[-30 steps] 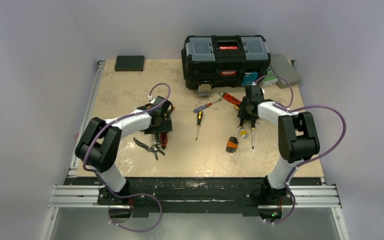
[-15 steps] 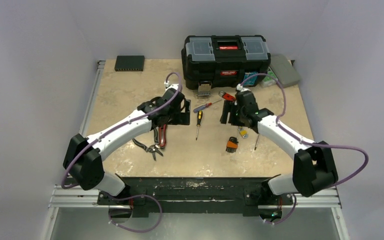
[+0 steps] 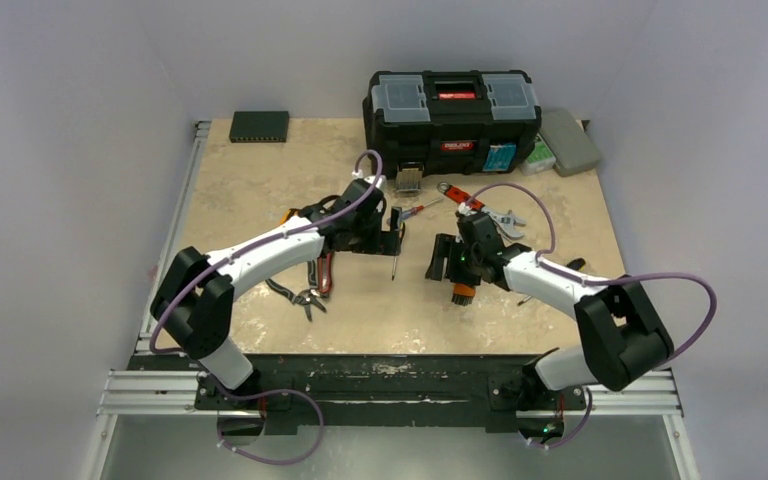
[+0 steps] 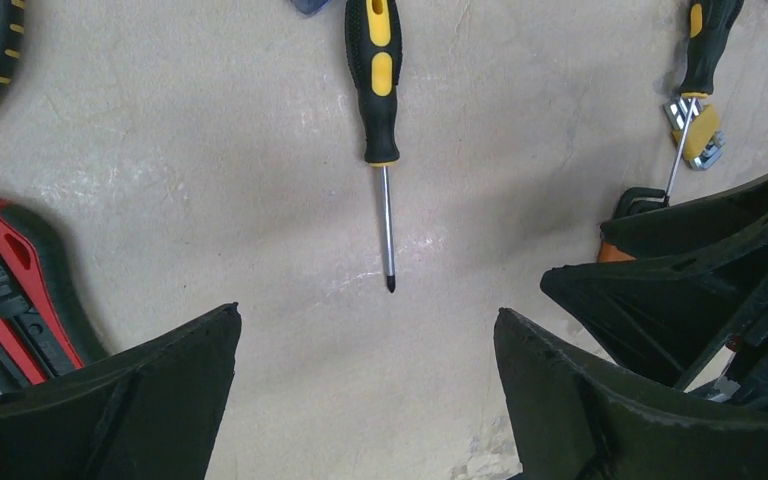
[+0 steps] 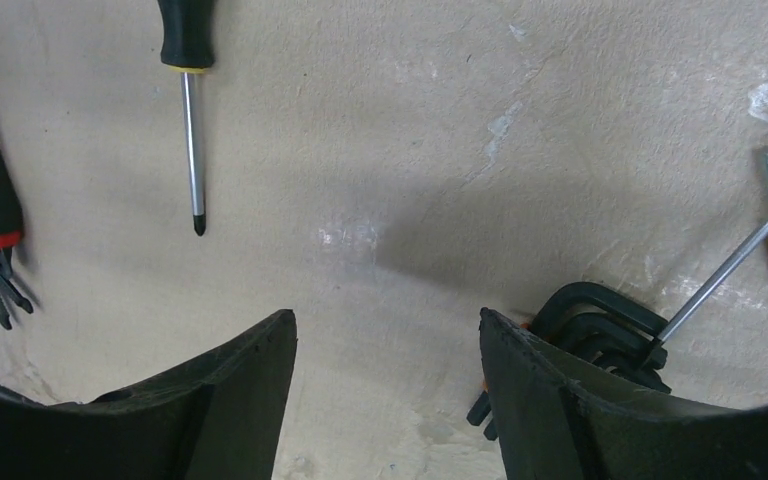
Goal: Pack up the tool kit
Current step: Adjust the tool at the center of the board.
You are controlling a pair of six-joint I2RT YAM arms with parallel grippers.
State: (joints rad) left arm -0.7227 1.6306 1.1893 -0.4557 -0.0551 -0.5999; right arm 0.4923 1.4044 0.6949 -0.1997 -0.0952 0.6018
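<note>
Toolbox (image 3: 452, 120) bears a red label (image 3: 457, 96), its writing unreadable.

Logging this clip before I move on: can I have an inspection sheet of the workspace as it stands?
Surface: beige table, scuffed.
Job's things: toolbox lid down at the far edge; screwdriver, hex keys, pliers, wrench loose on the table.
Clutter: grey case; black device.
Grippers: left gripper and right gripper open, empty, above the table.
Cables: purple cable loops on both arms.
Surroundings: white walls; nothing else seen.
</note>
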